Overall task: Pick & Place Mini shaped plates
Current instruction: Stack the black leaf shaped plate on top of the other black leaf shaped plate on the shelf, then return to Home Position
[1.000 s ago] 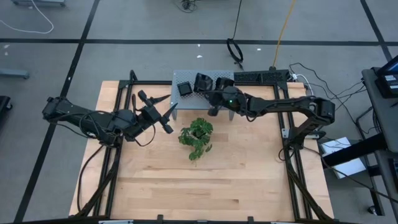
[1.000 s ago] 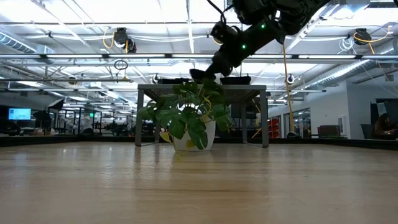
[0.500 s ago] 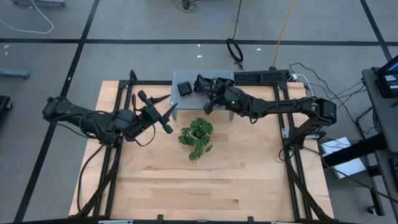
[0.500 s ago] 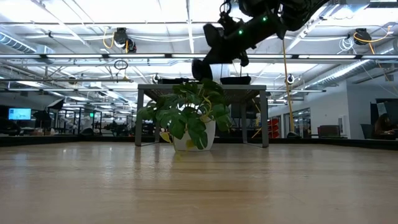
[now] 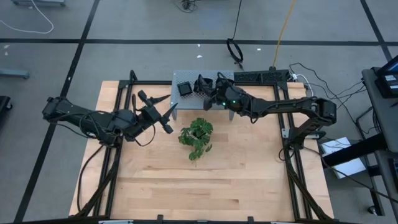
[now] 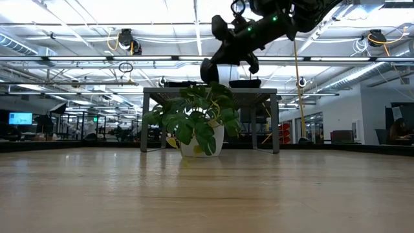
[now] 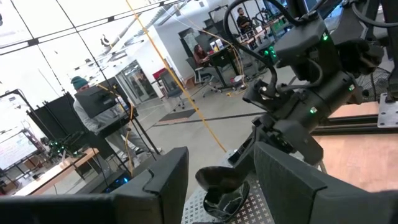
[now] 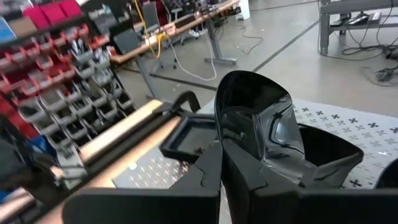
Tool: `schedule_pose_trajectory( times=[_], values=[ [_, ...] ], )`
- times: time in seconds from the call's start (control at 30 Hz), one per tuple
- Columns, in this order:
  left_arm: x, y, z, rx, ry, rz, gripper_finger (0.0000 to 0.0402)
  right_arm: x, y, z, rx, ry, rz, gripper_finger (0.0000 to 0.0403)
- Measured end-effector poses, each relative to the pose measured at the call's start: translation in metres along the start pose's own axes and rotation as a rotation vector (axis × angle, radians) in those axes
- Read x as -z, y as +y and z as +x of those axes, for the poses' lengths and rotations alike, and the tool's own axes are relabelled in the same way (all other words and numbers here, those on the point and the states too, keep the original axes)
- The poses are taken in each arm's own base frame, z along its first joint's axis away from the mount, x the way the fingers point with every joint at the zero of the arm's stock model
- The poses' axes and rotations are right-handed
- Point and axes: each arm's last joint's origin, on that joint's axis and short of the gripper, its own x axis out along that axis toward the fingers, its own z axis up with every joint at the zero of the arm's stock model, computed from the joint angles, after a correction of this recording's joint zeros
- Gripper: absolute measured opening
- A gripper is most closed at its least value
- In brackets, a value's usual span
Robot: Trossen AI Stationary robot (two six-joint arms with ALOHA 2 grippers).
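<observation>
My right gripper point(image 5: 203, 88) is over the grey perforated shelf point(image 5: 224, 78) at the table's far edge, shut on a glossy black mini plate point(image 8: 255, 118). It also shows in the low view point(image 6: 213, 67), above the shelf top. A square black plate point(image 5: 185, 88) lies flat on the shelf's left part, and another black dish point(image 8: 329, 158) rests on the shelf beyond the held one. My left gripper point(image 5: 169, 116) is open and empty, just left of the shelf and the plant. My right gripper pinches the plate's lower rim point(image 8: 247, 149) between its two fingers. The plate stands on edge, rising past the fingertips, its hollow glossy face toward the wrist camera. It is clear of the shelf.
A green leafy plant point(image 5: 196, 137) in a white pot point(image 6: 202, 144) stands on the wooden table just in front of the shelf. A black frame point(image 5: 283, 134) runs round the table. People and desks show in the room beyond.
My right gripper has gone up a little, staying over the shelf. It has turned on the way, carrying the black plate with it.
</observation>
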Motion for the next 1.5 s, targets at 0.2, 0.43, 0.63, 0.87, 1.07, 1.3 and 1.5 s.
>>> schedule_pose_trajectory(
  times=[0.2,0.43,0.63,0.87,1.07,1.3,1.5],
  values=[
    [0.0,0.0,0.0,0.0,0.0,0.0,0.0186,-0.002,0.0,0.0,0.024,-0.027,0.072,0.0],
    [0.0,0.0,0.0,0.0,0.0,0.001,0.0186,-0.002,-0.002,0.0,0.067,-0.048,0.075,0.0011],
    [0.0,0.0,0.0,0.0,0.0,0.0,0.0186,-0.002,-0.001,0.0,0.063,-0.046,0.075,0.0054],
    [0.0,0.0,0.0,0.0,0.0,0.0,0.0186,-0.005,0.001,0.0,0.016,-0.068,0.071,0.01],
    [0.0,0.0,0.0,0.0,0.0,0.0,0.0186,-0.011,0.008,-0.001,-0.131,-0.087,-0.014,0.0116],
    [0.0,0.0,0.0,0.0,0.0,0.0,0.0186,-0.011,0.009,-0.001,-0.17,-0.094,-0.254,0.0115],
    [0.0,0.0,0.0,0.0,0.0,0.0,0.0186,-0.025,0.009,-0.016,-0.169,-0.099,-0.307,0.0116]
  ],
)
